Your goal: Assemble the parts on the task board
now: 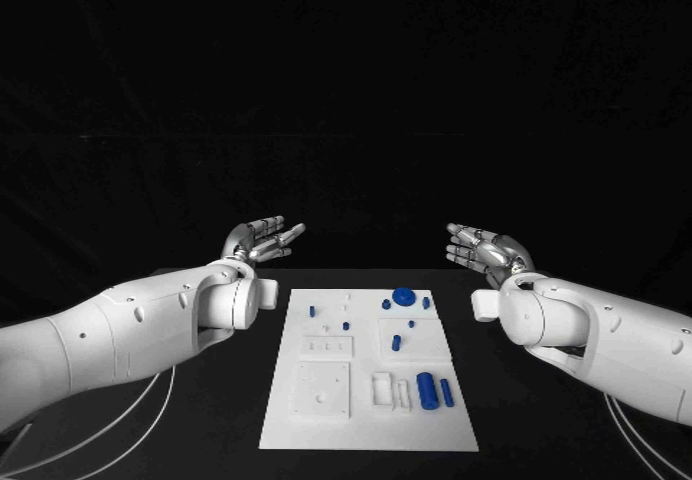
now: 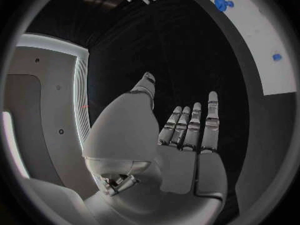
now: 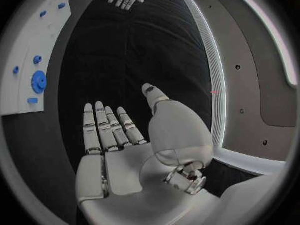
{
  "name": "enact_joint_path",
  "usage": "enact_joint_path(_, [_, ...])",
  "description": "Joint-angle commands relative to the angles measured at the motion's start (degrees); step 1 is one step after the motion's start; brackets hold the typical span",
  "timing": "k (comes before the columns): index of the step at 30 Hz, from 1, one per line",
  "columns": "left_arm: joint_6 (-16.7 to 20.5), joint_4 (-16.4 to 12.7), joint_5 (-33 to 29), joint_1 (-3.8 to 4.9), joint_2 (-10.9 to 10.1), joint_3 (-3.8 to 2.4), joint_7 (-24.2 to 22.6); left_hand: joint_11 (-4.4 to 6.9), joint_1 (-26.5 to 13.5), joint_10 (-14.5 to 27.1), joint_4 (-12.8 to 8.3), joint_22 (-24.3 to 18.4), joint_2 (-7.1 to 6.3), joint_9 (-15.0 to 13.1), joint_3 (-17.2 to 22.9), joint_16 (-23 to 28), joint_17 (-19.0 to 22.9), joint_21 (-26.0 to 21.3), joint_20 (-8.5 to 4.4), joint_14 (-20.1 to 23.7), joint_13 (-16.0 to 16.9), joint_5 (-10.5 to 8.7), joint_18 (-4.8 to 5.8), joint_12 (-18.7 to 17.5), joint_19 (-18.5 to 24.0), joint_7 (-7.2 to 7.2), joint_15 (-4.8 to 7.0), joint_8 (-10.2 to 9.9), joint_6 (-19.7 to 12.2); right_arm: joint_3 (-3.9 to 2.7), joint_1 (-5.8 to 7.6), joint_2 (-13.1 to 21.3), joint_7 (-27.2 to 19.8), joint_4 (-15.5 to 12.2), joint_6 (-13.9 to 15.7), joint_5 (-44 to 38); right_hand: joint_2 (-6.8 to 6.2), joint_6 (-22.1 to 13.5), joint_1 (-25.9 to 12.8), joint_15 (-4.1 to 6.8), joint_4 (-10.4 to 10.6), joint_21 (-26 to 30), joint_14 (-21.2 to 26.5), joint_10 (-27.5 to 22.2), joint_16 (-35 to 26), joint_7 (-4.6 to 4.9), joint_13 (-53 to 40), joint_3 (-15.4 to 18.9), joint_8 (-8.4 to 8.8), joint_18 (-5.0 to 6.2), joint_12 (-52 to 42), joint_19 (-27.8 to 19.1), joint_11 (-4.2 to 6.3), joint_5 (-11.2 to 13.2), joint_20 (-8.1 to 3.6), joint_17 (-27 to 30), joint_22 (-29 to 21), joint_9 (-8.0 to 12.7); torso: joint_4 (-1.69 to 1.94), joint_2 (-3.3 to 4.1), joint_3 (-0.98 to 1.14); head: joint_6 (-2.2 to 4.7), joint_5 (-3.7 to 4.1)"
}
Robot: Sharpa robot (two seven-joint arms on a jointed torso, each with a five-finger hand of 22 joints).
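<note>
The white task board (image 1: 368, 420) lies in the middle of the black table. Blue parts sit on it: a round gear (image 1: 404, 296) at the far right corner, a thick cylinder (image 1: 427, 387) and a thinner pin (image 1: 447, 392) near the front right, and a short peg (image 1: 397, 343) in the middle. My left hand (image 1: 261, 240) hovers beyond the board's far left corner, fingers spread and holding nothing. My right hand (image 1: 483, 246) hovers beyond the far right corner, likewise empty. The left wrist view shows my left hand (image 2: 181, 140) flat and empty; the right wrist view shows my right hand (image 3: 119, 140) the same, with the gear (image 3: 39, 81) to one side.
White cables (image 1: 152, 415) trail over the table beside the left arm, and more (image 1: 635, 440) beside the right arm. Bare black table (image 1: 368, 275) lies between the two hands beyond the board.
</note>
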State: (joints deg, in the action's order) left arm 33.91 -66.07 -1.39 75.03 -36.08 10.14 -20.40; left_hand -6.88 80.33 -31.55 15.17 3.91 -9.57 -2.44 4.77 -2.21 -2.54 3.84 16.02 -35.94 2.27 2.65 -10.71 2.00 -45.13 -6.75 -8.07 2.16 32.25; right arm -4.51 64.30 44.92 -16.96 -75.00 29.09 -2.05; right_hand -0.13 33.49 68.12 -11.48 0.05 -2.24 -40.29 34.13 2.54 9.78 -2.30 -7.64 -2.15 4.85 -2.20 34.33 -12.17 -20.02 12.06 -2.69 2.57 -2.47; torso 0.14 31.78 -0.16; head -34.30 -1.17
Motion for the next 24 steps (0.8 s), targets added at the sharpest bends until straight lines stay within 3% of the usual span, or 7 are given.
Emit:
enact_joint_path(1, [-7.7, 3.0, -1.1, 1.74, 1.2, 0.86, 5.4, -0.25, 2.4, -1.4, 0.6, 0.2, -0.16, -0.1, 0.2, -0.5, -0.2, 0.4, 0.37, -1.5, 0.1, 0.33, -1.1, 0.4, -1.6, -0.22, -0.11, 0.4, 1.5, -0.48, 0.57, 0.0, 7.4, 2.0, -11.2, -3.1, 0.0, 1.9, 3.4, -0.27, -2.5, -0.4, -2.1, 1.9, 0.3, 1.31, -0.2, 0.0, -0.47, 0.98, -0.3, 1.5, -0.33, 0.5, 0.14, -0.2, 0.2, -0.2, 0.0, 0.01, 0.0, -0.01, 0.0])
enact_joint_path(8, [-10.1, 6.6, -1.4, 3.99, 2.5, 2.35, 7.3, -0.83, 2.3, -3.0, 0.1, 0.3, 0.37, -0.2, 0.2, -0.7, -0.3, 0.8, 0.25, -4.8, 0.2, 0.3, -1.29, 0.5, -2.3, -0.78, -0.3, 0.5, 2.4, -1.12, 1.18, 0.0, 9.8, 4.1, -14.6, -3.8, -1.08, 8.3, 7.4, 0.18, -10.0, -0.8, -10.6, 9.4, 0.5, 0.92, -0.5, -1.6, -0.66, 1.54, -0.6, 9.1, 0.52, -0.9, -0.57, -0.4, 0.6, -0.4, 0.0, 0.01, 0.0, -0.01, 0.0])
enact_joint_path(9, [-11.4, 5.6, -1.2, 3.89, 1.8, 2.36, 7.5, -1.08, 2.2, -4.2, -0.3, 0.3, 0.73, -0.2, 0.3, -0.8, -0.4, 1.0, 0.17, -6.5, 0.3, 0.29, -1.4, 0.5, -2.7, -1.01, -0.36, 0.5, 2.9, -1.11, 1.19, 0.1, 8.8, 5.8, -12.5, -16.3, -1.15, 10.1, 7.3, 0.57, -10.8, -0.9, -14.0, 11.7, 0.6, 0.78, -0.6, -2.0, -0.74, 1.61, -0.7, 11.5, 0.83, -1.1, -0.88, -0.6, 0.7, -0.5, 0.21, 0.2, 0.05, -0.84, 0.0])
enact_joint_path(15, [-12.4, 3.0, 2.3, 3.91, 0.0, 2.36, 6.7, -2.12, 1.3, -12.8, -4.1, 0.9, 3.26, -0.5, 0.1, -2.0, -1.1, 2.8, -1.23, -17.9, 0.6, 0.45, -1.55, 1.1, -5.8, -1.97, -0.88, 0.9, 7.9, -1.12, 1.19, -0.8, 7.3, 7.6, -11.1, -31.7, -2.0, 21.4, 6.2, 3.15, -12.8, -1.4, -23.0, 23.9, 0.9, -0.33, -1.0, -1.8, -1.24, 1.6, -1.1, 21.9, 2.77, -4.7, -3.14, -0.9, 1.1, -1.0, 0.61, 0.44, -0.12, -0.92, 0.2])
enact_joint_path(18, [-12.3, 1.0, 3.2, 3.92, -1.3, 2.36, 6.4, -2.51, 0.5, -23.0, -7.3, 1.8, 5.21, -0.8, -0.7, -2.7, -1.3, 5.7, -5.53, -25.2, 1.0, 0.64, 1.53, 1.3, -10.4, -2.69, -1.02, 1.1, 13.8, -1.13, 1.19, -1.5, 6.8, 8.6, -10.7, -39.2, -1.44, 26.1, 6.2, 5.95, -13.7, -3.1, -30.3, 27.3, 1.4, -1.27, -1.0, -3.5, -1.49, 2.38, -1.1, 28.0, 4.22, -3.4, -5.52, -1.6, 1.5, -1.3, 0.79, 0.76, -0.14, -0.89, 0.33])
enact_joint_path(21, [-12.0, -0.9, 3.6, 3.94, -2.5, 2.35, 6.1, -1.59, 0.3, -29.3, -9.9, 2.4, 7.22, -1.2, -1.5, -2.8, -1.7, 7.8, -8.56, -30.3, 1.0, 1.05, 4.07, 1.3, -13.4, -2.46, 0.82, 1.4, 21.9, -1.18, 1.32, -2.1, 6.7, 9.4, -10.3, -46.1, -1.5, 28.2, 6.1, 9.16, -14.3, -6.8, -39.0, 29.8, 4.1, -1.68, -1.1, -3.9, -1.78, 3.56, -1.2, 35.8, 5.58, -2.8, -8.31, -3.3, 2.9, -1.4, 1.08, 1.19, -0.04, -0.57, 0.54])
enact_joint_path(24, [-11.8, -3.4, 3.8, 3.98, -4.1, 2.34, 5.9, -0.48, 0.2, -32.5, -11.9, 3.0, 8.66, -1.3, -2.3, -3.4, -2.0, 9.6, -10.7, -33.8, 1.1, 1.79, 5.66, 1.4, -15.3, -1.96, 2.33, 1.5, 24.3, -1.22, 1.76, -3.0, 7.0, 10.2, -10.5, -54.4, -1.73, 30.1, 6.0, 11.17, -14.8, -10.3, -45.7, 31.6, 6.2, -2.23, -1.0, -3.6, -1.54, 3.8, -1.1, 42.0, 6.55, -2.2, -10.87, -5.4, 4.4, -1.3, 1.38, 1.71, 0.12, -0.37, 0.81])
